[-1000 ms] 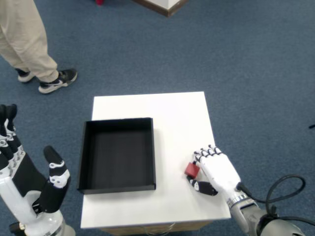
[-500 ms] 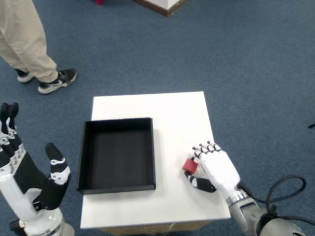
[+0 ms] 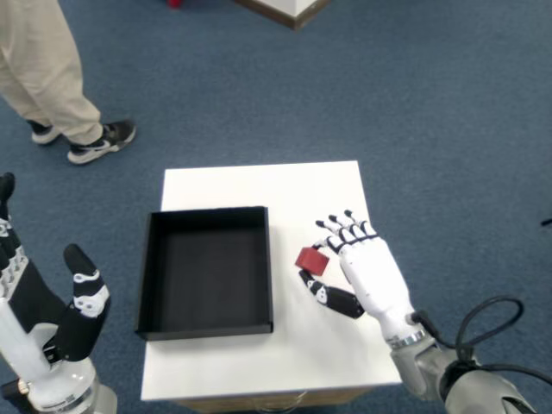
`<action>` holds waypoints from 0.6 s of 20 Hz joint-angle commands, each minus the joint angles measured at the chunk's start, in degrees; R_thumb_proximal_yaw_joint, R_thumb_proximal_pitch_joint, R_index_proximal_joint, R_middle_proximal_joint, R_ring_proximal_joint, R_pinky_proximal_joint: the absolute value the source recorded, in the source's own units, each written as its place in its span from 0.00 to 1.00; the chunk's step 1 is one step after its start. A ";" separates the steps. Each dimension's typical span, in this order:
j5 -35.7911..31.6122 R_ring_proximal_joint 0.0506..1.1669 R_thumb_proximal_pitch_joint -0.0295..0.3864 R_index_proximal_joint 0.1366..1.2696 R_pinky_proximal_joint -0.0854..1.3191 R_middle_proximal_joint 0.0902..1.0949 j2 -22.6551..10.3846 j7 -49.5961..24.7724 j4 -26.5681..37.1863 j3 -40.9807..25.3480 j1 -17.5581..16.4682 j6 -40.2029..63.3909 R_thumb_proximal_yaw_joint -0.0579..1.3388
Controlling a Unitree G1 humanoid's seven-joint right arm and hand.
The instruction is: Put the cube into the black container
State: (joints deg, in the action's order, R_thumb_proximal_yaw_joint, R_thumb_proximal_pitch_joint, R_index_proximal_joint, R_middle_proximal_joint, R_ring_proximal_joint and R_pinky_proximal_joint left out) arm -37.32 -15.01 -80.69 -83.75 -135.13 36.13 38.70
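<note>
A small red cube [image 3: 311, 259] is held between the thumb and fingers of my right hand [image 3: 362, 272], lifted a little above the white table [image 3: 302, 190]. It hangs just right of the black container [image 3: 207, 270], a shallow square tray with nothing in it, on the table's left half. My right hand is half closed on the cube, fingertips pointing left toward the container's right wall. My left hand [image 3: 47, 310] is open and raised off the table's left front corner.
A person's legs and a dark sneaker [image 3: 102, 142] stand on the blue carpet at the upper left. A wooden furniture corner [image 3: 289, 10] shows at the top. A black cable [image 3: 492, 332] runs from my right forearm.
My right hand has lifted the red cube off the table and carried it up and left, toward the container. The left hand has shifted slightly left in view.
</note>
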 commanded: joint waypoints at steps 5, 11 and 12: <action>2.21 0.21 0.52 0.78 0.20 0.24 3.79 -12.82 -9.00 -2.65 6.71 9.45 0.92; 0.76 0.20 0.52 0.78 0.19 0.24 6.20 -12.20 -18.43 -5.34 6.44 16.70 0.91; 0.07 0.20 0.52 0.78 0.19 0.24 6.45 -11.93 -19.29 -6.39 6.76 17.36 0.91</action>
State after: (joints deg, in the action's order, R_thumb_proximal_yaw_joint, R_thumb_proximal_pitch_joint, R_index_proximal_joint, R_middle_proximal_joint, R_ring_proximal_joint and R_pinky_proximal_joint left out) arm -34.58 -8.16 -90.21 -100.15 -141.38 40.05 54.11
